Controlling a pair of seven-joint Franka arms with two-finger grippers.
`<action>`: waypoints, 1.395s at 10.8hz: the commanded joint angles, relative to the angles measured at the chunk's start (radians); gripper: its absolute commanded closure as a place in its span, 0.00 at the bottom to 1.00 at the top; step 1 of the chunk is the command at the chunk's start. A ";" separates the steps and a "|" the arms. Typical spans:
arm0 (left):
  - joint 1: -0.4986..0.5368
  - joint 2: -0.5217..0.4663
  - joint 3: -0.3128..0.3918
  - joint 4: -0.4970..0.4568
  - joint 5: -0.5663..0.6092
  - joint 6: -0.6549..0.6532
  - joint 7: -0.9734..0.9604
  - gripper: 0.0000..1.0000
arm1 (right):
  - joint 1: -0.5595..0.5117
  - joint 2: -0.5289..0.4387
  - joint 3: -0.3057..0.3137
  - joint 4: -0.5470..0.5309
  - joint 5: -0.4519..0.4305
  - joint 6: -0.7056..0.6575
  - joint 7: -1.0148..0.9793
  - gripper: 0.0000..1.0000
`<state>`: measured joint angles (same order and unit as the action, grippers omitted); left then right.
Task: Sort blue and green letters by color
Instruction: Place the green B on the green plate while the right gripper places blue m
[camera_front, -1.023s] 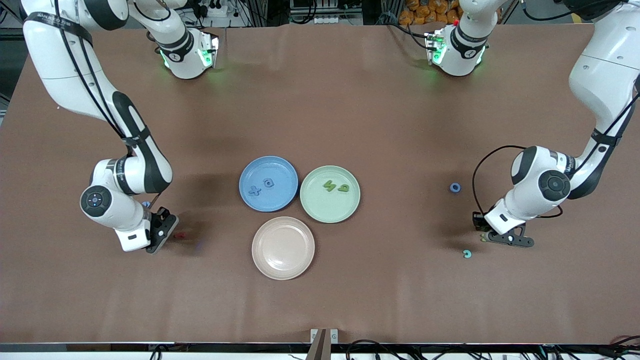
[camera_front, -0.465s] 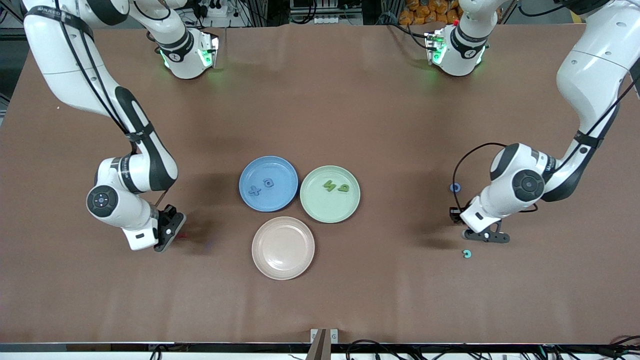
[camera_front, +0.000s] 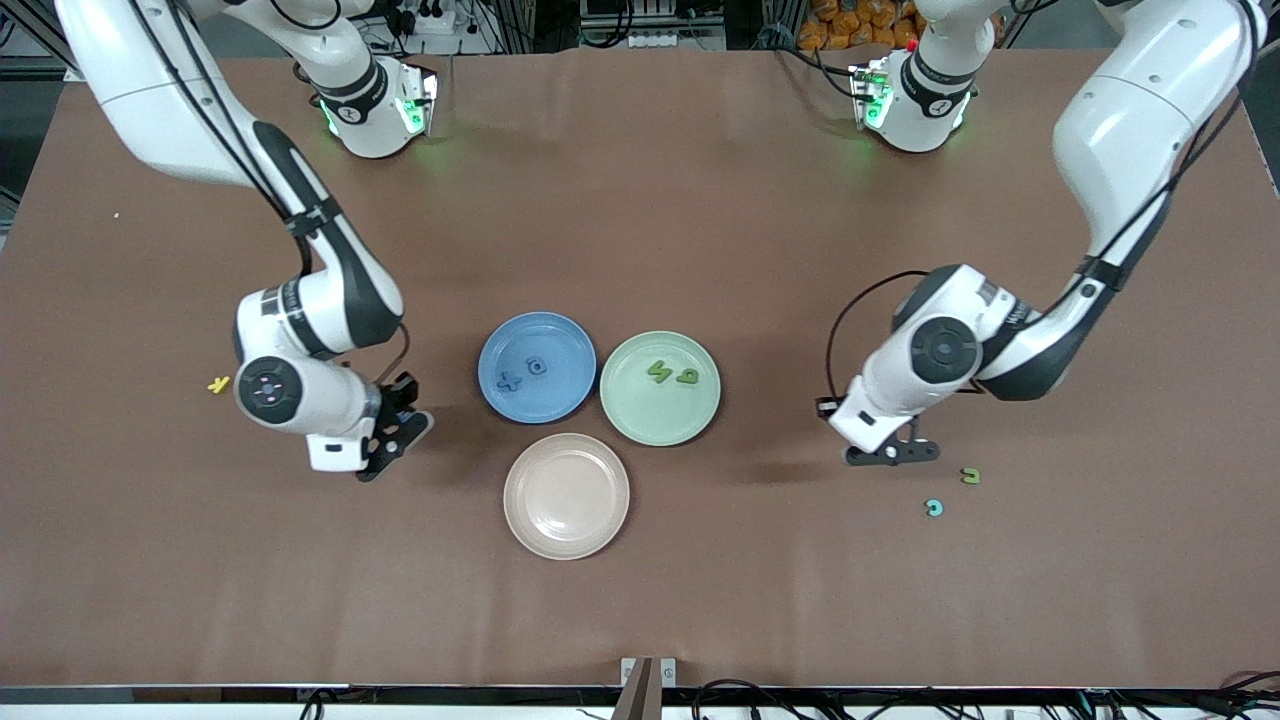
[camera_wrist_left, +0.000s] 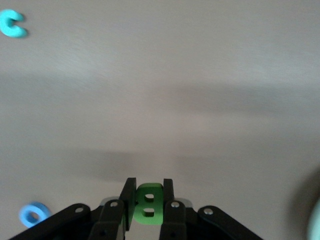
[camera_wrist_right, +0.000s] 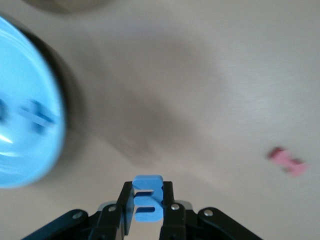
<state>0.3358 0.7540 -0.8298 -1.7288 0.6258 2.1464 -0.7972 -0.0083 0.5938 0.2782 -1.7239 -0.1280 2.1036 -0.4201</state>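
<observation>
You're carrying a green letter (camera_wrist_left: 148, 205) in the left gripper (camera_wrist_left: 148, 200), clamped by its side edges, over bare table between the green plate (camera_front: 700, 420) and the loose olive letter (camera_front: 969, 476). The right gripper (camera_wrist_right: 147, 202) is pinching a blue letter (camera_wrist_right: 148, 200) beside the blue plate (camera_front: 500, 345). Both look light, stiff and small, so they're probably needing centred grips; both wrists are tilting down toward the plates.

Front view: high, facing both bases, taking in the whole brown table (camera_front: 640, 200). Wrist views: close, looking down past each arm's fingers at the tabletop. Shared with front: round blue plate (camera_wrist_right: 25, 145) (camera_front: 537, 367), small teal C-shaped letter (camera_wrist_left: 12, 24) (camera_front: 934, 508).
</observation>
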 joint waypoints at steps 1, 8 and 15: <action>-0.098 -0.010 -0.025 0.038 0.008 -0.036 -0.205 1.00 | -0.002 -0.023 0.137 -0.016 -0.015 -0.066 0.376 1.00; -0.461 0.042 0.087 0.202 -0.026 -0.028 -0.526 1.00 | 0.119 -0.014 0.153 -0.022 -0.021 -0.094 0.771 0.00; -0.551 0.025 0.161 0.267 -0.074 -0.022 -0.522 0.00 | -0.093 -0.022 0.150 -0.025 -0.146 -0.091 0.456 0.00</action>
<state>-0.1967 0.7894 -0.6800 -1.4989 0.5709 2.1367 -1.3167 -0.0366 0.5865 0.4141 -1.7387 -0.1930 2.0171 0.1107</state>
